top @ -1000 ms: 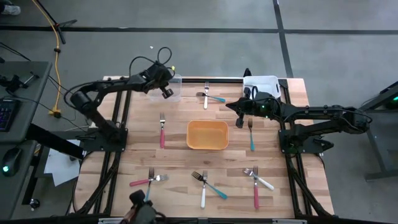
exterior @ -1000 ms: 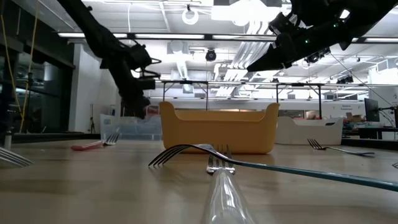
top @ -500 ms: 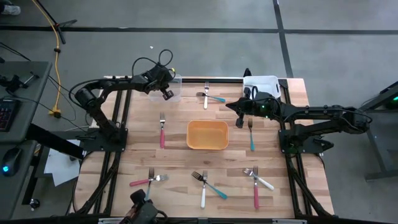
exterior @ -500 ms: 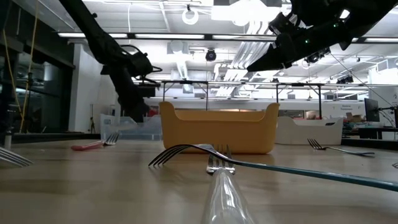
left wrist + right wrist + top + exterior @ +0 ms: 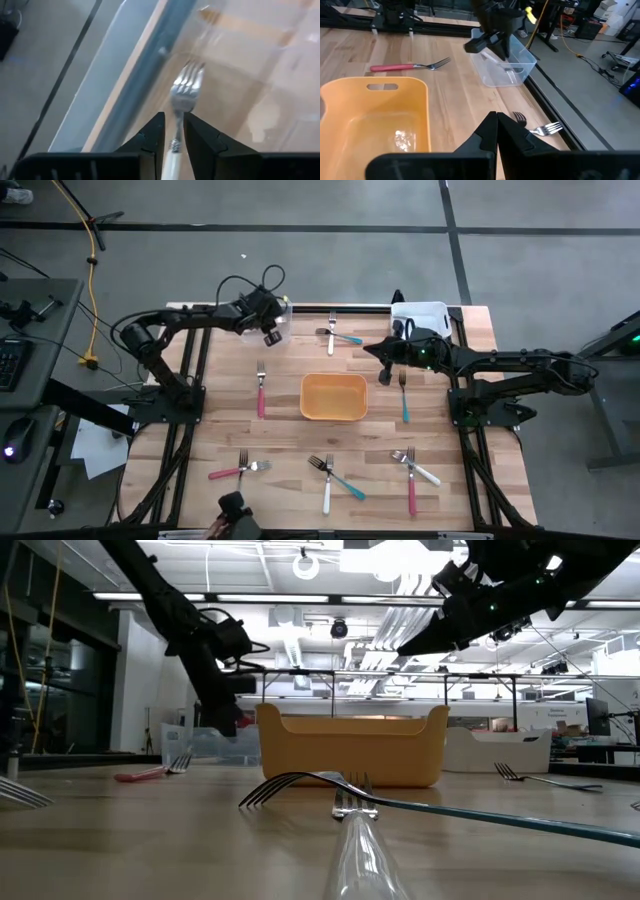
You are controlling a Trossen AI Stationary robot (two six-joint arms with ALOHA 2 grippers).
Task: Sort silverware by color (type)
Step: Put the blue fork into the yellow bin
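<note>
My left gripper [image 5: 272, 334] hangs over the clear bin [image 5: 281, 321] at the table's far left, fingers pointing steeply down into it. A white-handled fork [image 5: 183, 95] lies between its fingers, tines ahead against the bin's floor [image 5: 510, 75]. A narrow gap shows between the fingers. My right gripper [image 5: 383, 376] is shut, hovering right of the orange bin [image 5: 333, 397] with nothing in it. Other silverware lies flat on the table: a red fork [image 5: 261, 392], a teal fork [image 5: 404, 396], and a pair at the far edge [image 5: 338, 335]. My left gripper has the fork's white handle [image 5: 172, 155], just behind the neck, between its two fingers, which come slanting down from above and lie along the fork. Thin gaps show beside the handle; I cannot tell whether the fingers touch it. The tines rest in the clear bin.
A white bin [image 5: 424, 315] stands at the far right corner. Near the front edge lie more forks: a red and teal pair [image 5: 238, 470], a white and teal pair [image 5: 332, 478], a red and white pair [image 5: 412, 472]. Bare wood lies between the bins.
My left gripper has moved a little toward the table's front edge and sunk lower over the clear bin, carrying the fork's tines down into it. My right arm has kept still.
</note>
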